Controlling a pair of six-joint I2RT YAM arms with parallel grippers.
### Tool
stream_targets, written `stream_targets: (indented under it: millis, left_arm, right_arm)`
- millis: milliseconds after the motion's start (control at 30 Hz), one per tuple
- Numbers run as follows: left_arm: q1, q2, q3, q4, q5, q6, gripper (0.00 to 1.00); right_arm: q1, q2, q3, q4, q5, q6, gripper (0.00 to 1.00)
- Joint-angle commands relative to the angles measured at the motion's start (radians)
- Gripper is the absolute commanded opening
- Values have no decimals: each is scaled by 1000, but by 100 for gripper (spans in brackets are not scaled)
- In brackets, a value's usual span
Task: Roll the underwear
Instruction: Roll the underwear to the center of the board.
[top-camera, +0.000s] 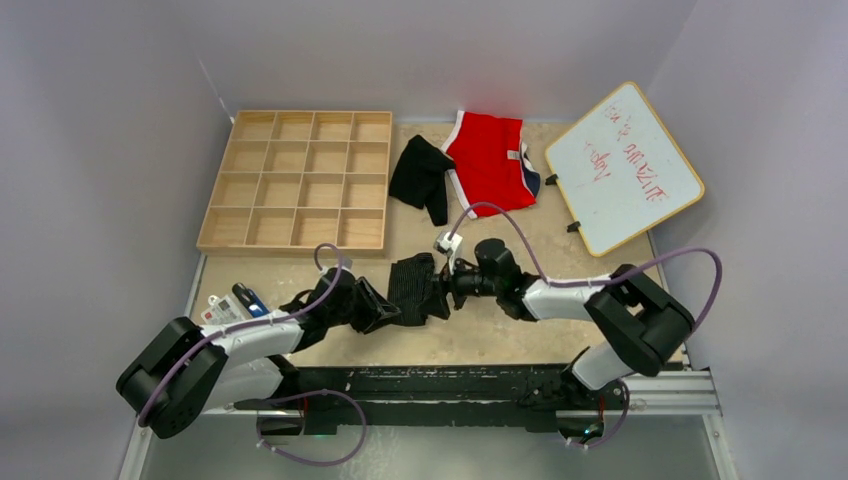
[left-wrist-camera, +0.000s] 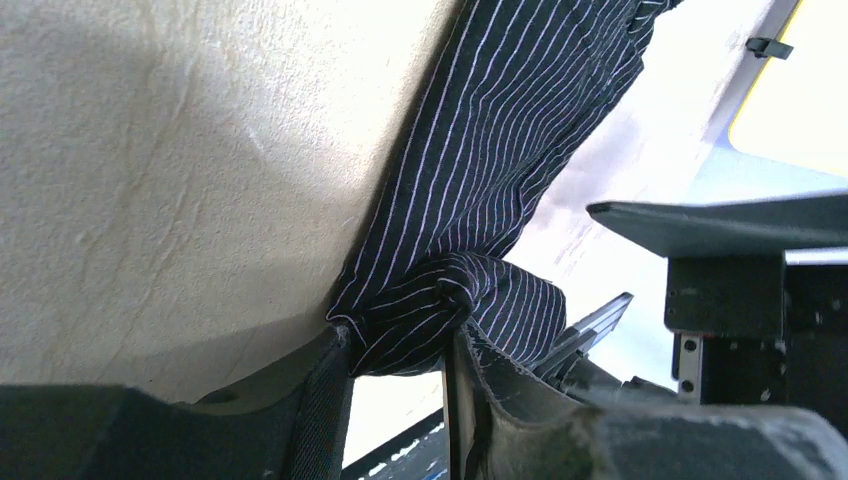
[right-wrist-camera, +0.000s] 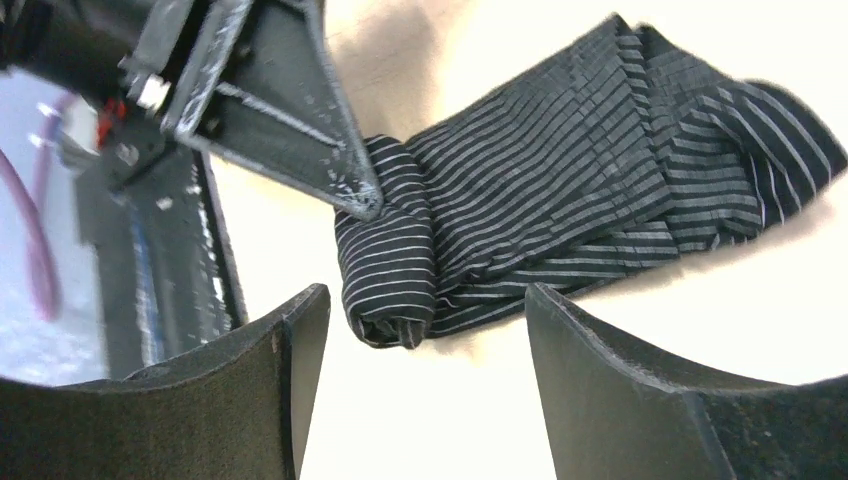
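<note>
The striped underwear (right-wrist-camera: 560, 190) lies on the counter (left-wrist-camera: 150, 150) between the two arms, near the front edge. One end of it is wound into a short roll (right-wrist-camera: 385, 255). The left tool (left-wrist-camera: 398, 345) sits on that roll with its fingers closed in on the bunched cloth. It seems to be pinching it, though the wrist view is too close to show how firmly. The right tool (right-wrist-camera: 425, 295) hangs just beside the roll's near end, fingers apart and nothing between them.

The flat remainder stretches away from the left tool, so the roll's long axis lies crosswise to the way it must travel. The left arm is the nearer one. The counter is pale and matte, and bare ahead of the roll. The plain black underwear (top-camera: 421, 178), red briefs (top-camera: 488, 160) and grid tray (top-camera: 212, 238) lie well apart at the back.
</note>
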Motion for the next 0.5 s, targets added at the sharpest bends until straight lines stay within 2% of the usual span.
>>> stream_targets:
  millis: [0,167,467]
  left_arm:
    - [-1,37,-20,-158,-80,66,32]
    - [-1,34,-15,-165,-80,64,32]
    - [-1,-2,-15,-203,-80,60,32]
  right_arm:
    - [95,-66,-58,205,137,-298,74]
    - [211,-24,-33,201,243,-364,72]
    - [301,23,-67,225,414,-352,57]
